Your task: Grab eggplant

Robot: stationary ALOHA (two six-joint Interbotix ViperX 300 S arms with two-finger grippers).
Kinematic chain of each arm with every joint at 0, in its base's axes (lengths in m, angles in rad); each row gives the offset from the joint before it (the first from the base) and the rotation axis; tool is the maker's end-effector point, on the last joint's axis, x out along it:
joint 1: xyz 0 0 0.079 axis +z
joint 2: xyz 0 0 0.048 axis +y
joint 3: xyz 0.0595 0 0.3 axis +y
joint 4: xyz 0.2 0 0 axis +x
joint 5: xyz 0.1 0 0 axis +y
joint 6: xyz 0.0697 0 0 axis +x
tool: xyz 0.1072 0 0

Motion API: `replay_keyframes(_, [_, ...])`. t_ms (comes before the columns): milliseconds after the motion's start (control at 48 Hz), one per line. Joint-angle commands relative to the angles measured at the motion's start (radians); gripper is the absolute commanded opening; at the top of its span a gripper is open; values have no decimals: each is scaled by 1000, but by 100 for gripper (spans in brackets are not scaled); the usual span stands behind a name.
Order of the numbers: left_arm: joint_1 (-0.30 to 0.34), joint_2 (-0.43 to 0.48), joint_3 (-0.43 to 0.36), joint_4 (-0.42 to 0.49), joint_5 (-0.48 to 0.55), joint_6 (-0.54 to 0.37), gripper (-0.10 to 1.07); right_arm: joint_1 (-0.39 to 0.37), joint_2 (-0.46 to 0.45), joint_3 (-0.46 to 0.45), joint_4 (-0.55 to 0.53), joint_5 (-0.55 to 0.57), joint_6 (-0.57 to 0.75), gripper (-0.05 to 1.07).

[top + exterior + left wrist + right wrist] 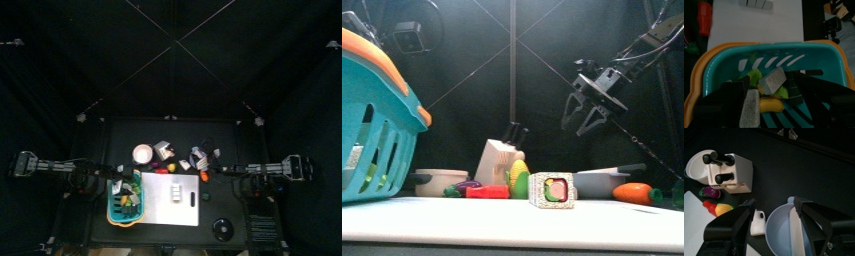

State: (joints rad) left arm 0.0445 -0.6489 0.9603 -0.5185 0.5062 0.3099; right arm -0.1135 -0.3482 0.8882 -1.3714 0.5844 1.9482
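The eggplant (711, 191) is small and purple with a green stem. It lies on the table next to the white knife block (731, 170); in the front view it (469, 186) shows low beside the block (500, 160). My right gripper (772, 203) is open and empty, hanging in the air (585, 125) above a grey bowl (784, 230), apart from the eggplant. My left gripper (771, 87) is open over the teal basket (711, 60), above the toy foods inside it.
A white cutting board (171, 195) lies beside the basket (127, 203). A white bowl (699, 163), a corn cob (519, 178), a sushi piece (552, 190), a carrot (632, 193) and a white cup (757, 223) stand around.
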Motion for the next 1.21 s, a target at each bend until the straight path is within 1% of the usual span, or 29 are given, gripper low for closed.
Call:
replay_keyframes(0, [9, -2, -77, 28, -14, 3, 101, 8, -21, -32, -5, 2, -3, 94])
replay_keyframes(62, [31, -2, -97, 64, -35, 0, 101, 20, -29, -43, -12, 2, -3, 94])
replay_keyframes(104, [55, 8, -106, 95, -67, -2, 101, 28, -40, -52, -17, 2, -3, 94])
replay_keyframes(229, [114, 46, -110, 118, -149, -2, 101, 60, -55, -52, -28, 0, -5, 94])
replay_keyframes(333, [156, 106, -114, 123, -212, 0, 101, 84, -75, -38, -31, 0, -5, 94])
replay_keyframes(417, [173, 176, -126, 130, -245, 3, 101, 91, -95, -28, -32, 0, -3, 94])
replay_keyframes(521, [175, 264, -156, 156, -241, 2, 101, 91, -101, -26, -37, 2, -3, 94])
replay_keyframes(792, [181, 449, -233, 196, -249, -3, 101, 100, -103, -23, -32, 0, -3, 94])
replay_keyframes(958, [187, 529, -268, 264, -233, -2, 101, 112, -101, -20, -32, -2, -3, 94])
replay_keyframes(1083, [199, 580, -276, 322, -202, -5, 101, 114, -101, -17, -34, 0, -3, 94])
replay_keyframes(1188, [210, 606, -278, 360, -202, -5, 101, 114, -101, -14, -34, 0, -3, 94])
